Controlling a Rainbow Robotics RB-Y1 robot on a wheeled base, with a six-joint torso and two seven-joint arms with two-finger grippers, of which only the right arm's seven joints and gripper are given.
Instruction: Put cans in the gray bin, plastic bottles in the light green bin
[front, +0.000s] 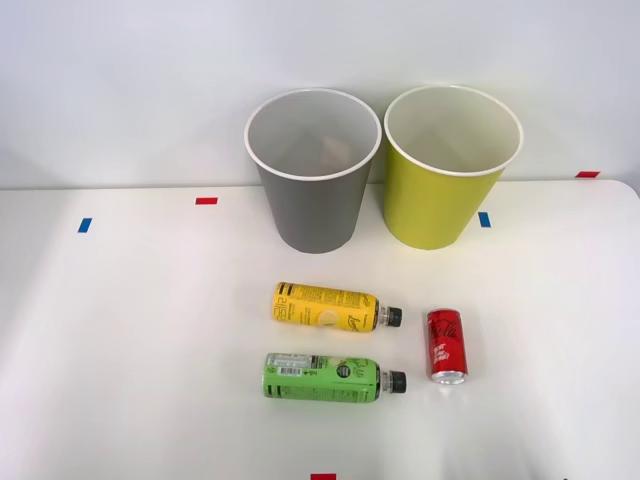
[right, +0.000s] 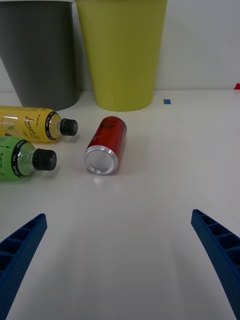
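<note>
A short red can (front: 446, 346) (right: 106, 145) lies on its side on the white table, right of two bottles. The yellow-labelled bottle (front: 330, 307) (right: 35, 124) and the green-labelled bottle (front: 328, 378) (right: 22, 158) lie side by side, black caps pointing right toward the can. Behind them stand the gray bin (front: 313, 170) (right: 40, 55) and, to its right, the light green bin (front: 449, 166) (right: 121, 52); something pale shows faintly inside the gray one. My right gripper (right: 120, 260) is open, low over the table, well short of the can, with nothing between its blue fingers (right: 217, 255).
Small red tape marks (front: 206, 200) and blue tape marks (front: 484, 219) dot the table (front: 130, 340). A white wall rises right behind the bins. Bare table lies left of the bottles and right of the can.
</note>
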